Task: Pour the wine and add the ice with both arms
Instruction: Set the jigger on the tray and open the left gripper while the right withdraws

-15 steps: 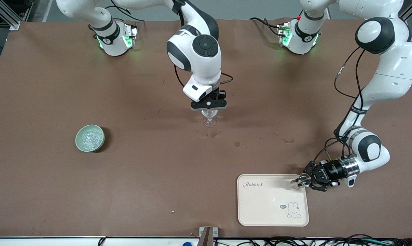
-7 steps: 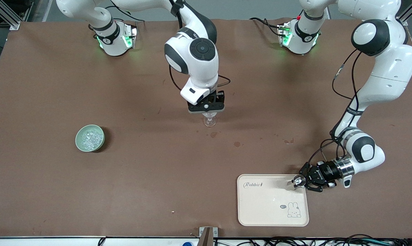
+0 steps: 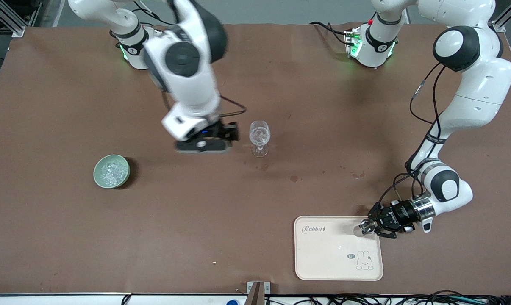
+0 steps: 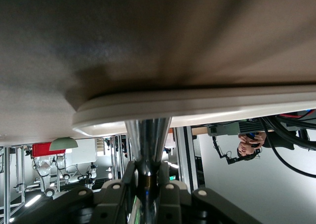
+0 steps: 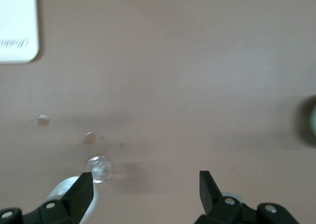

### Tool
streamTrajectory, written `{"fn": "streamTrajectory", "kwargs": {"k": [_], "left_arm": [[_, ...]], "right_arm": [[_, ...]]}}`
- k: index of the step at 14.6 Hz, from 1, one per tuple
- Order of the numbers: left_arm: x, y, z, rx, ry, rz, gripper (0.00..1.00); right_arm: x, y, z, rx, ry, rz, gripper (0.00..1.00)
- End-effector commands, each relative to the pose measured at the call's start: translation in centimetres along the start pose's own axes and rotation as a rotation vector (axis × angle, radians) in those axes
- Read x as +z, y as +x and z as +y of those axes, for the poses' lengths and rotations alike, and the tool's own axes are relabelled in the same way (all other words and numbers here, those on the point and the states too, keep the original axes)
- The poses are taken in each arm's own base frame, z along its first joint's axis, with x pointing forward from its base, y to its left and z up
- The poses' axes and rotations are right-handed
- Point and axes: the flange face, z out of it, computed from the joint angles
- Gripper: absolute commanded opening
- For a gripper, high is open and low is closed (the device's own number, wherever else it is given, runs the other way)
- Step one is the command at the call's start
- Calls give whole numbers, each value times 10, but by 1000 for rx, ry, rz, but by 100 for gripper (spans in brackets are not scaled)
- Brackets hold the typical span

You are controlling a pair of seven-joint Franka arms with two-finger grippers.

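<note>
One cream tray [image 3: 323, 262] reads "Rabbit" beside a bunny drawing; left tool [image 3: 370, 225] is clamped on a small metal cup [image 3: 361, 229] at its corner; one green bowl [image 3: 111, 170] holds the ice [image 3: 111, 170]; right tool [image 3: 204, 142], fingers apart, hangs over the desk [image 3: 69, 233] beside one wine glass [image 3: 259, 136].

The whole table [image 3: 69, 237] is taken in by the front view from high above, facing both arm bases along its top edge. The left wrist view is set low and close — the cream tray [image 4: 197, 108] rim is seen edge-on, right ahead of the left pincer [image 4: 146, 184]. The right wrist view is aimed straight down from a moderate height, past the right pincer [image 5: 146, 189]. The stemmed glass [image 5: 99, 167] and a tray corner are shared with the front view.
</note>
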Motion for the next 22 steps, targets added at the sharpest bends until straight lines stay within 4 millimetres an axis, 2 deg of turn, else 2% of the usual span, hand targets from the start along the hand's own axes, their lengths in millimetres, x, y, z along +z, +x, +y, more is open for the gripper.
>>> {"fn": "streamTrajectory", "kwargs": {"k": [1, 2, 3, 4, 7, 9, 12, 13, 16, 20, 22], "left_arm": [[1, 1, 5, 9, -23, -6, 28], [-1, 2, 5, 11, -25, -2, 38], [-4, 2, 6, 29, -25, 4, 58], [-7, 1, 7, 54, -26, 7, 100], [-21, -15, 16, 120, 2, 54, 100], [-34, -35, 23, 215, 84, 146, 100], [-50, -60, 25, 286, 218, 262, 100], [-57, -74, 28, 324, 261, 305, 100], [-78, -134, 31, 457, 436, 442, 100], [-114, -244, 22, 596, 644, 572, 100], [-121, -301, 13, 670, 703, 650, 100]], "right_arm": [[-26, 16, 75, 57, 2, 7, 95], [-33, 26, 106, 104, 1, 15, 96], [-38, 30, 126, 131, -2, 20, 96], [-40, 34, 153, 170, -18, 24, 97], [-45, 38, 211, 221, -44, 26, 97], [-44, 36, 248, 196, -53, 12, 97], [-43, 27, 292, 174, -61, -6, 97], [-44, 24, 307, 162, -63, -10, 97], [-46, 10, 337, 132, -65, -20, 97], [-56, 4, 366, 87, -66, -14, 97], [-62, 6, 384, 48, -63, -3, 98]]}}
